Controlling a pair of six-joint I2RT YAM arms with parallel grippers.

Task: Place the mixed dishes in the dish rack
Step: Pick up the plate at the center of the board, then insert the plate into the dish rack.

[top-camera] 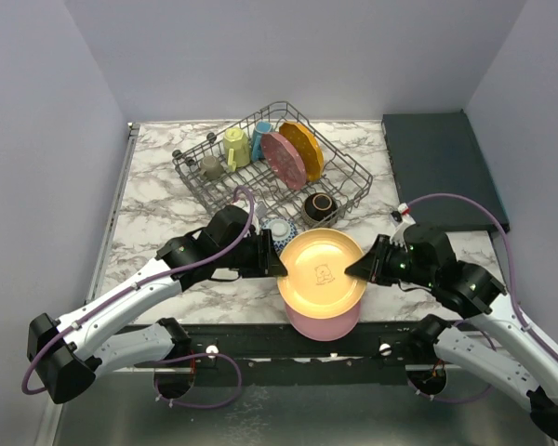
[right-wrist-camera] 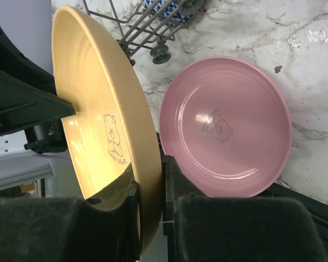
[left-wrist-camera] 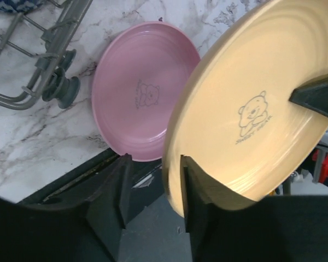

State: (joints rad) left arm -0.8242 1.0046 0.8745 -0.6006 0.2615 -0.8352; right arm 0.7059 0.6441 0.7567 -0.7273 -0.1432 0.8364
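Note:
A yellow plate with a bear print hangs tilted above a pink plate that lies at the table's near edge. My right gripper is shut on the yellow plate's right rim; in the right wrist view the rim sits pinched between the jaws. My left gripper is open and straddles the left rim, with a gap beside one finger. The pink plate also shows in both wrist views. The dish rack stands behind.
The rack holds a yellow-green mug, a blue mug, a pink plate, an orange plate, a grey cup and a dark brown bowl. A blue-white bowl sits at its near corner. A dark tray lies back right.

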